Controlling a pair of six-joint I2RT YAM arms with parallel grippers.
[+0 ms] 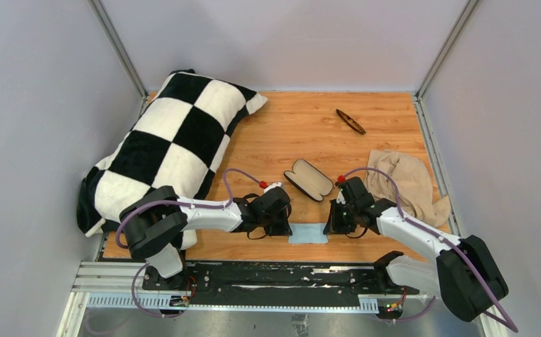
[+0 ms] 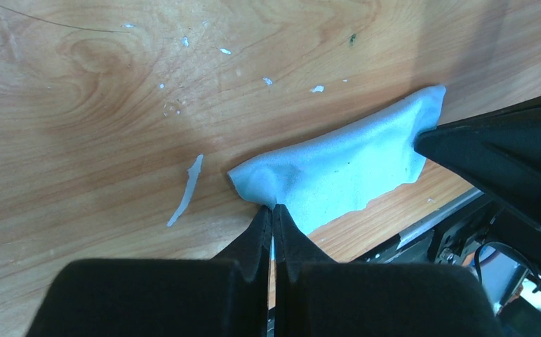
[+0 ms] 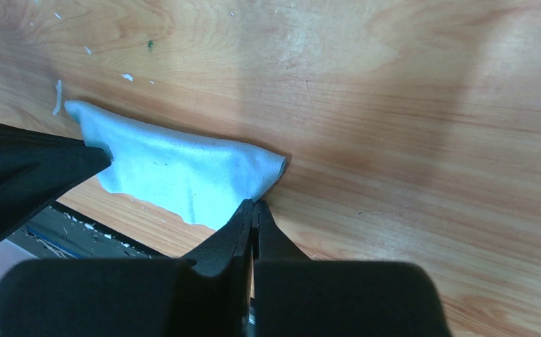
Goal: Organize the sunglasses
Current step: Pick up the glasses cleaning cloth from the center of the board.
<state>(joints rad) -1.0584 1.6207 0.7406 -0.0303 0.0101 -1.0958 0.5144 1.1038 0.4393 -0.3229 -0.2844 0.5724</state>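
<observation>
A wood-grain bench [image 1: 309, 133] sits between pale grey walls, with a black-and-white checked pillow [image 1: 172, 137] filling its left side and a crumpled beige cloth [image 1: 404, 184] at the right. The sunglasses [image 1: 350, 121] lie folded near the back edge of the bench, right of centre, well apart from both arms and untouched. The black case [image 1: 308, 180] lies open near the middle, its beige lining up, just beyond the arms' wrists.

The step in hand looks like the handling of the blue cloth [image 2: 344, 168], which lies along the near edge of the bench, stretched between the two arms. To do it well, both arms should move together at one pace, so that the cloth stays lightly taut without being tugged out of either pinch. They should carry it away from the bench edge, where it could slip over onto the rail below. It should be laid down flat before either side lets go.

The left tool [image 2: 273, 210] has its fingers pressed together with no gap showing, nipping one corner of the blue cloth. The right tool [image 3: 253, 205] is likewise clamped tight on the opposite end. Each grips only a small fold of the fabric, so the hold seems slight.
</observation>
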